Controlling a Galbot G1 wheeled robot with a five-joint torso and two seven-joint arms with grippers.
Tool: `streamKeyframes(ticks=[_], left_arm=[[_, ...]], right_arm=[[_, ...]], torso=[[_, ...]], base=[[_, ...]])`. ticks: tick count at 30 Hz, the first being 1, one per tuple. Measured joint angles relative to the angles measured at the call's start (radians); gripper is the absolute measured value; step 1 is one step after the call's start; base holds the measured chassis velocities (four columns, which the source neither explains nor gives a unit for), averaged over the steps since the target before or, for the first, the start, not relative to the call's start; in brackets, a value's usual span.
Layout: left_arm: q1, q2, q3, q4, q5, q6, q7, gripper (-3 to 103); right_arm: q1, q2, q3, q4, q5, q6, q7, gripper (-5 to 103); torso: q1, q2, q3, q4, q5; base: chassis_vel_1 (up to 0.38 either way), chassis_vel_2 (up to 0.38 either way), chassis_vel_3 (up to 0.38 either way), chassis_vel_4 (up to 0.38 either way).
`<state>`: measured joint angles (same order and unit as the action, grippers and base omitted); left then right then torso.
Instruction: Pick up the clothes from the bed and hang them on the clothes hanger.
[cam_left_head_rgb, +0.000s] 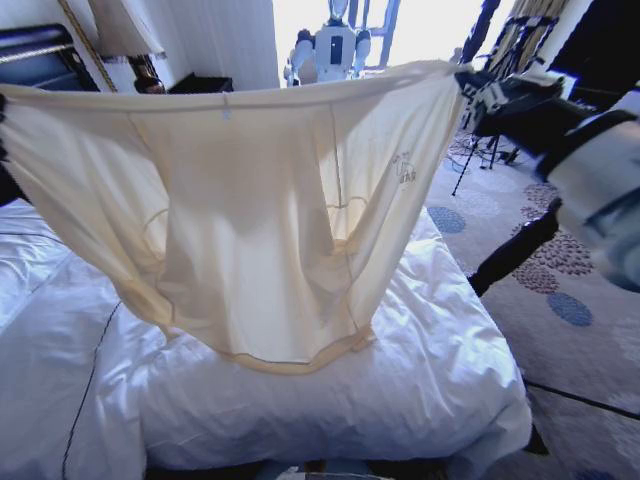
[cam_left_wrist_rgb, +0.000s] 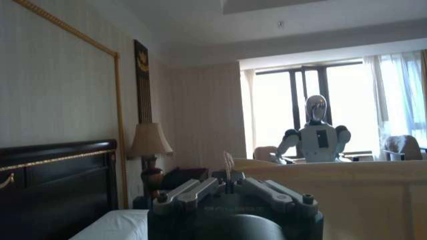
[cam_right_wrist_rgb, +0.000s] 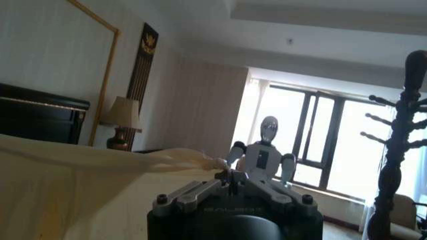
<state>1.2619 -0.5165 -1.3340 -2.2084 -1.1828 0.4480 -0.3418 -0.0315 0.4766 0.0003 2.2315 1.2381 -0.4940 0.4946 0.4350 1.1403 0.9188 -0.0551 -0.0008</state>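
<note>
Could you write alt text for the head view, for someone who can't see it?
A cream shirt hangs stretched wide above a white bed, its top edge pinched by the right gripper at one end. Patterned carpet lies to the right.

The shirt (cam_left_head_rgb: 250, 210) is pale yellow, thin enough to see through, spread wide and hanging flat in the air above the bed (cam_left_head_rgb: 420, 380), pulled taut along its top edge. Its bottom hem rests on the white puffy duvet, toward the bed's foot end.
</note>
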Motion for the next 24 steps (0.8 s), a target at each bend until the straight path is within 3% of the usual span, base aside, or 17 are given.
streamKeyframes(ticks=[2,3,6,12,18,24], left_arm=[[0.007,0.001,0.014,0.016,0.023,-0.006,0.0,1],[0.007,0.001,0.014,0.016,0.023,-0.006,0.0,1],[0.027,0.006,0.023,0.071,0.055,-0.033,0.002,1],[0.002,0.028,0.094,0.172,0.098,-0.085,0.045,1],[-0.099,0.024,0.265,0.264,0.124,-0.135,0.114,1],[-0.334,0.011,0.534,0.42,0.151,-0.192,0.173,1]], right_arm=[[0.02,0.087,-0.057,-0.076,-0.071,0.011,-0.017,0],[0.02,0.087,-0.057,-0.076,-0.071,0.011,-0.017,0],[0.038,0.214,-0.136,-0.184,-0.173,0.02,-0.055,0],[0.025,0.311,-0.188,-0.282,-0.27,0.04,-0.088,0],[0.026,0.413,-0.232,-0.408,-0.365,0.07,-0.103,0],[0.039,0.472,-0.262,-0.539,-0.432,0.113,-0.139,0]], torso=[[0.0,0.0,0.0,0.0001,0.0004],[0.0,0.0,0.0,0.0001,0.0004],[0.0,0.0,0.0,0.0018,-0.0002],[0.0,0.0,0.0,0.0006,-0.0001],[0.0,0.0,0.0,0.0009,-0.0003],[0.0,0.0,0.0,0.0004,0.0004]], base=[[0.0,0.0,0.0,0.0],[0.0,0.0,0.0,0.0],[0.0,0.0,0.0,0.0],[0.0,0.0,0.0,0.0],[0.0,0.0,0.0,0.0],[0.0,0.0,0.0,0.0]])
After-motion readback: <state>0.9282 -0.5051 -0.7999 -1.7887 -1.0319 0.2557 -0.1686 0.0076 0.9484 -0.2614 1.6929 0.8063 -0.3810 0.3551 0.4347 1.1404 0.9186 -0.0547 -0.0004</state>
